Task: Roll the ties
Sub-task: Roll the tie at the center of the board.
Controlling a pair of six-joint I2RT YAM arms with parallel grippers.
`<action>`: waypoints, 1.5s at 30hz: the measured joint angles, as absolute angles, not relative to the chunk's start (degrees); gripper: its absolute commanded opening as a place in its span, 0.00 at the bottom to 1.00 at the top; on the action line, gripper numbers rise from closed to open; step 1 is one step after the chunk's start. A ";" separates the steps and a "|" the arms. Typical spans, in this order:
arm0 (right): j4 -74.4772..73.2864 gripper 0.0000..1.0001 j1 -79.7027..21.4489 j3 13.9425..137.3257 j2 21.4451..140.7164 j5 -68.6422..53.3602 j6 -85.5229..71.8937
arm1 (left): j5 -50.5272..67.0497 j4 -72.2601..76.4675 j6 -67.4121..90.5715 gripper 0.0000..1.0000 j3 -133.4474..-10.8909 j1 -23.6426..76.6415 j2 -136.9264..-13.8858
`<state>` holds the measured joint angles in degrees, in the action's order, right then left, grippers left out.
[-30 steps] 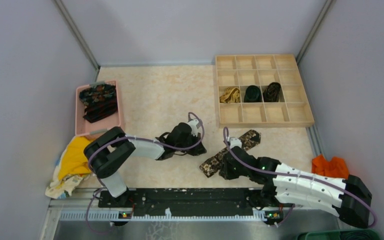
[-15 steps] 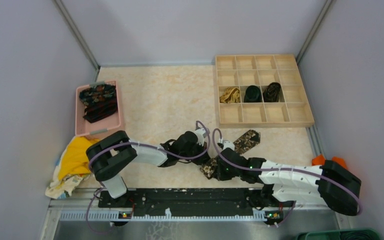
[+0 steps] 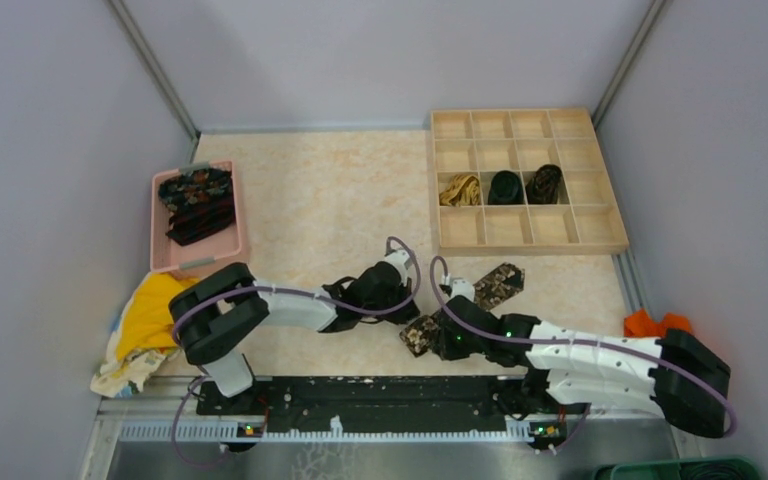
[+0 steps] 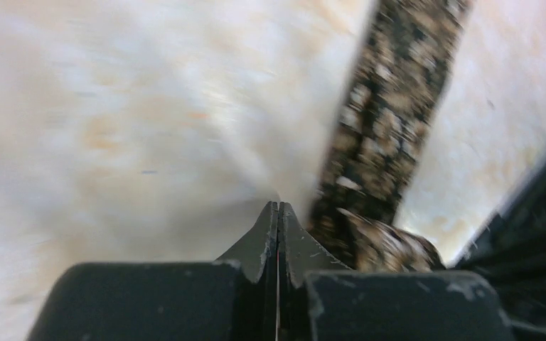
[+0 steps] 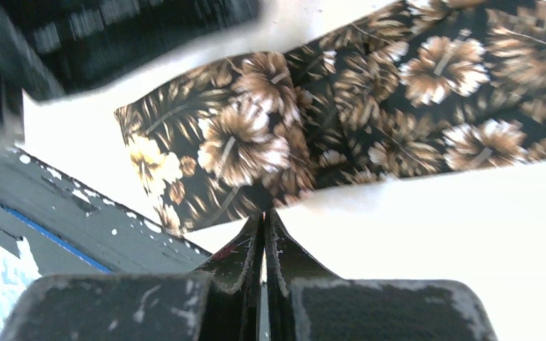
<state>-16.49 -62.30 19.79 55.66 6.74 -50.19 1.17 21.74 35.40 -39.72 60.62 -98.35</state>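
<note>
A black-brown tie with a tan floral print (image 3: 490,287) lies diagonally on the table near the front, between the two arms. In the right wrist view the tie (image 5: 370,121) has its near end folded over. My right gripper (image 3: 434,332) (image 5: 264,212) is shut, with its tips close to the tie's lower edge at the fold. My left gripper (image 3: 408,304) (image 4: 279,206) is shut and empty, with its tips on the table just left of the tie (image 4: 391,128). More dark ties (image 3: 198,203) are piled in a pink tray (image 3: 160,258) at the left.
A wooden grid box (image 3: 615,240) at the back right holds a golden-tan rolled tie (image 3: 459,189) and two dark rolled ties (image 3: 505,186) (image 3: 545,183). A yellow cloth (image 3: 150,310) lies at the front left. An orange cloth (image 3: 660,328) lies at the right edge.
Both grippers have moved in on the tie's near end: the left one forward and right, the right one left. The tie's near end now looks folded over.
</note>
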 measured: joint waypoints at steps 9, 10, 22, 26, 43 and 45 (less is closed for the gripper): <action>-35.42 0.03 -68.42 31.35 50.28 16.71 -49.21 | -19.79 4.05 46.94 0.00 -33.65 46.22 -78.89; -37.06 0.03 -69.89 33.28 51.94 18.39 -49.15 | -21.80 2.20 48.16 0.00 -32.77 46.13 -74.74; -50.37 0.65 -83.55 60.49 88.84 38.09 -44.05 | -42.15 -15.03 52.88 0.00 -29.17 46.87 -36.34; -49.91 0.69 -83.83 61.25 91.74 39.24 -40.16 | -44.91 -19.20 52.77 0.00 -29.08 46.89 -33.87; -45.74 0.69 -82.63 57.82 95.81 36.16 -37.60 | -46.24 -20.47 50.68 0.00 -27.81 46.89 -33.52; -45.45 0.69 -81.49 56.36 95.64 35.99 -37.82 | -46.24 -20.21 50.37 0.00 -27.79 46.89 -33.76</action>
<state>-45.45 -81.49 56.36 95.64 35.99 -37.82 -46.24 -20.21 50.37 -27.79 46.89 -33.76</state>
